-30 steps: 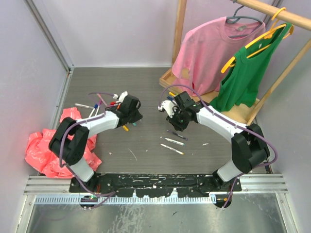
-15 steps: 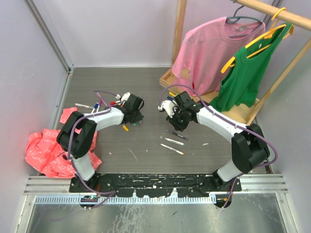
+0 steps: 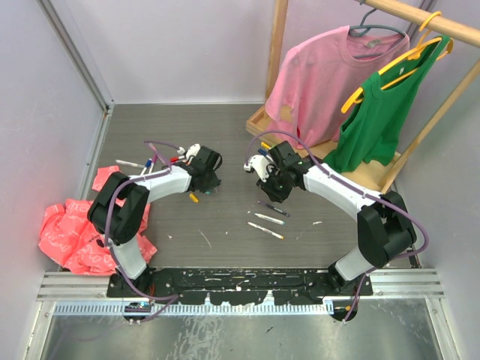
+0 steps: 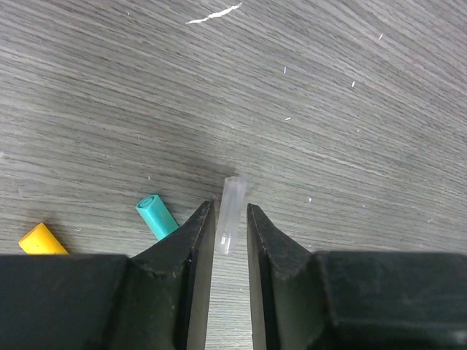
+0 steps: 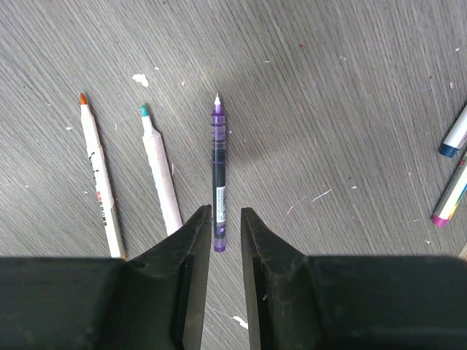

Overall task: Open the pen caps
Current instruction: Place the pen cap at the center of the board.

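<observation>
Left fingers point(image 4: 198, 233) stood slightly spread, clear cap point(image 4: 229, 214) loose between tips, teal cap point(image 4: 156, 216) just left. Right fingers point(image 5: 195, 233) slightly spread, empty; purple pen point(image 5: 217, 160) ahead.

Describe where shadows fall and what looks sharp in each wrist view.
Left wrist view: soft shadow darkens the table beyond the clear cap; grain sharp. Right wrist view: faint shadow right of the purple pen; focus crisp, no glare.
</observation>
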You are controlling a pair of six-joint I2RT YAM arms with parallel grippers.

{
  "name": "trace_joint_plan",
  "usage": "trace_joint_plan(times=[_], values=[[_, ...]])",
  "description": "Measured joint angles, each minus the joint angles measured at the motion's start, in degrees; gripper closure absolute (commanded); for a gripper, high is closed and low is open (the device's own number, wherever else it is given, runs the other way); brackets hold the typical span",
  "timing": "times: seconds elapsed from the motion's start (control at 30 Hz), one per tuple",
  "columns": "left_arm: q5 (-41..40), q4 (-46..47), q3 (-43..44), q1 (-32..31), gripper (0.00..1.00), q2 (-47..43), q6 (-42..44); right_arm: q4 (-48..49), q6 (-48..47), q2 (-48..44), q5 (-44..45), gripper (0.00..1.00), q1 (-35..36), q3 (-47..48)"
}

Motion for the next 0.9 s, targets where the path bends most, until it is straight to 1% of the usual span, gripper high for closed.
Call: trace_joint_plan(times=[0.27,0.4,0.53,0.67,0.7,0.77,0.87,0.9], values=[[0.2,-0.3,0.0,0.0,0.73,-0.2,0.0,0.0,0.0,0.0,0.0,0.71,-0.1,0.0],[1.0,-0.7,-0.6,0.0,0.71,-2.9,0.1,0.0,0.0,0.0,-0.5,0.71,-0.4,0.0],[1.8,-0.5,-3.1,0.0,0.70,-10.9,1.0,0.0,0.0,-0.3,-2.0,0.71,-0.9,0.0],[2.9,1.3,-7.5,0.0,0.63,-21.4,3.0,0.2,0.4,-1.8,-4.6,0.69,-2.2,0.0],[3.4,2.6,-9.4,0.0,0.60,-24.2,3.6,0.4,0.8,-2.4,-5.2,0.69,-2.7,0.0],[5.0,6.4,-14.7,0.0,0.49,-30.3,5.1,1.0,1.3,-3.5,-6.3,0.65,-3.7,-0.1],[7.4,12.7,-23.7,0.0,0.21,-38.0,7.3,2.6,2.0,-5.0,-7.2,0.56,-5.0,-0.1],[8.2,14.6,-26.9,0.0,0.15,-40.5,7.9,3.4,2.2,-5.2,-7.2,0.54,-5.4,-0.1]])
